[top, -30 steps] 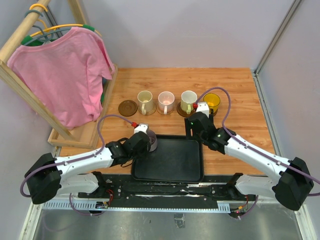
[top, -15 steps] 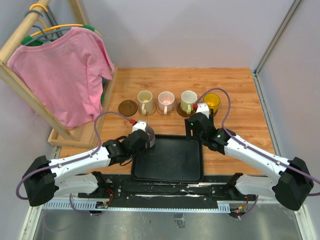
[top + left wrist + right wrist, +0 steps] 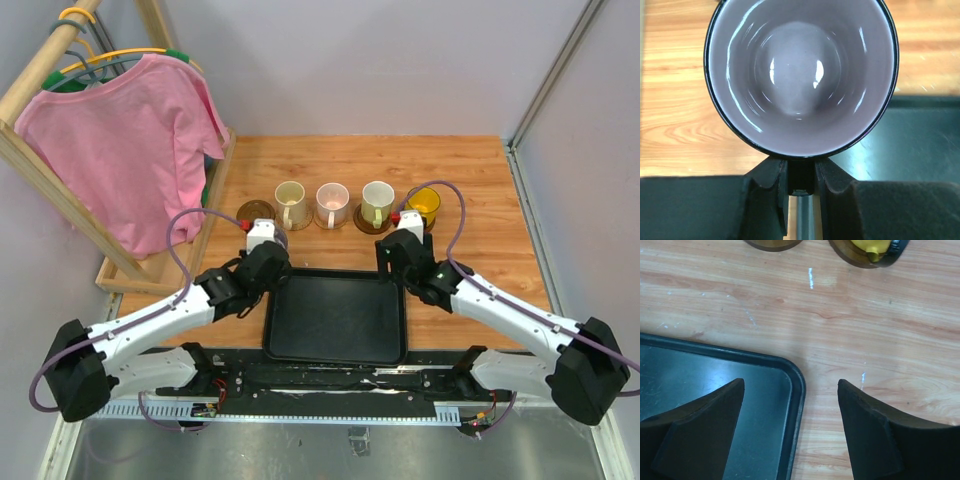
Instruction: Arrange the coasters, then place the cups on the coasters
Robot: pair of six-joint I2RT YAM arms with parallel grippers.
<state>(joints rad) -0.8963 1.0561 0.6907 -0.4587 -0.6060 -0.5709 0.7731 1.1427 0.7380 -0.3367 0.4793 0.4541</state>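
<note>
Purple cup [image 3: 800, 75] was clamped at its near side by the shut left pincer [image 3: 801, 172], over the desk [image 3: 670, 100] beside the black tray [image 3: 910, 135]. Right pincer [image 3: 790, 390] stood wide open and empty above the tray's corner.

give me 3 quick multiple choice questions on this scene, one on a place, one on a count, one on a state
1. Where is the purple cup?
A) in the left gripper
B) on a coaster
C) lying on its side

2. How many cups stand in the far row?
A) three
B) four
C) five

3. How is the right gripper?
A) open and empty
B) shut on a cup
C) shut on a coaster

Answers:
1 A: the left wrist view shows the fingers pinched on the cup's near side.
2 B: the cream cup, pink cup, green cup and amber cup stand in line.
3 A: its jaws stand wide, with only the tray and table between them.
</note>
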